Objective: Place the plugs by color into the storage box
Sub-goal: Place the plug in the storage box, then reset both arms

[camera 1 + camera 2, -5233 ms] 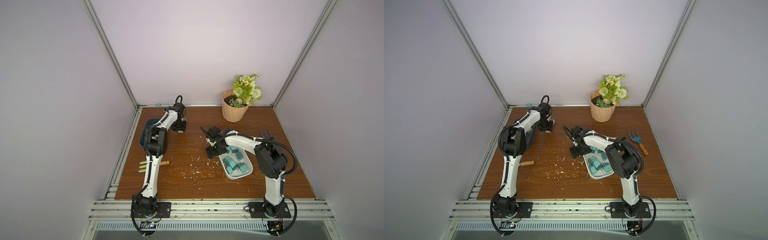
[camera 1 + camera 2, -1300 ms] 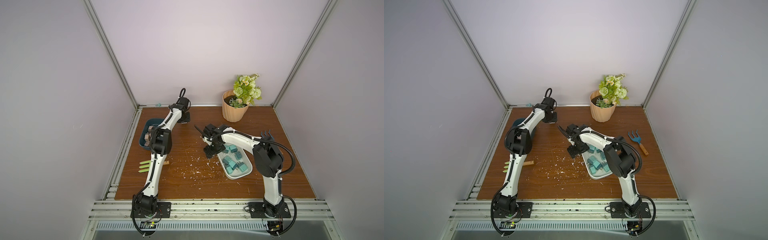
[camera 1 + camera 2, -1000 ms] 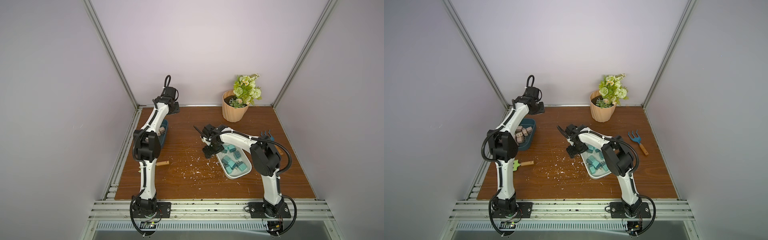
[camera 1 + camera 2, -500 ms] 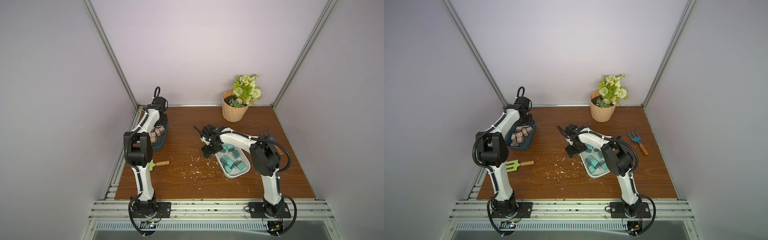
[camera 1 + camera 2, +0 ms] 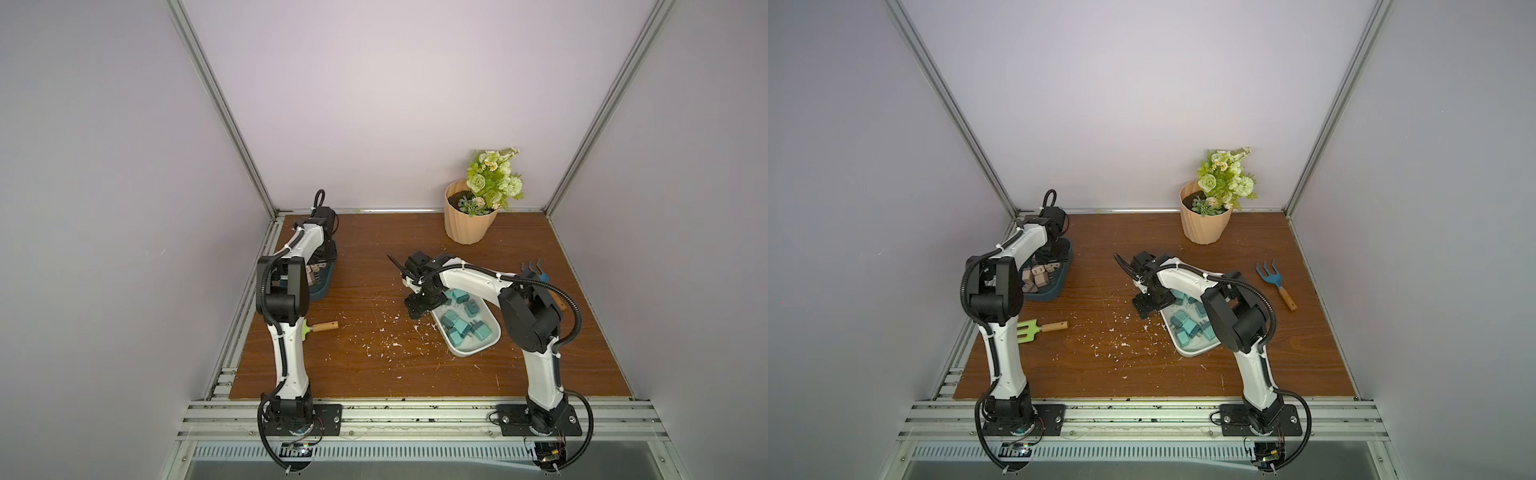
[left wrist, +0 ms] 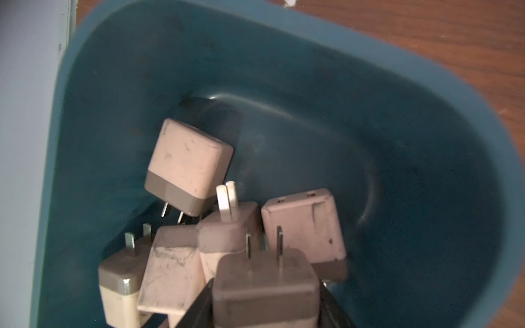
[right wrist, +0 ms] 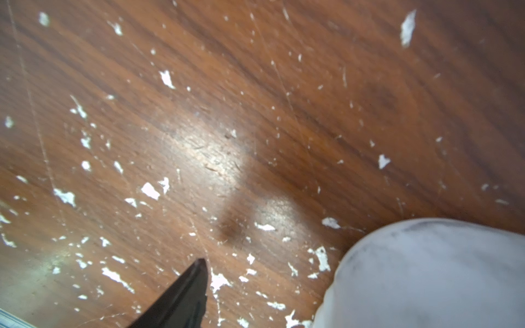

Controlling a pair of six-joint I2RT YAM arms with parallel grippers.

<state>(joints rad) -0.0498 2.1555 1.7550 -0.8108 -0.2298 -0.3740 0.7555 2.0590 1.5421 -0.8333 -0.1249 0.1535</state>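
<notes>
Top views show our left claw (image 5: 1054, 249), earlier at the back middle, now hanging over the blue bin (image 5: 1061, 283) of tan plugs (image 5: 1038, 276). Teal plugs (image 5: 457, 328) fill the white tray (image 5: 469, 354) beside our right claw (image 5: 417, 305), with lilac walls (image 5: 395, 104) around. Left wrist view: the fingers (image 6: 199, 309) are letting go of one tan plug (image 6: 265, 284). Right wrist view: a lone finger (image 7: 184, 301) hangs over the flecked wooden surface (image 7: 255, 113); we cannot tell how far that claw is spread.

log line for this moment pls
left gripper: tan plug between jaws over blue bin | right gripper: open, beside white tray | teal plugs: in white tray
</notes>
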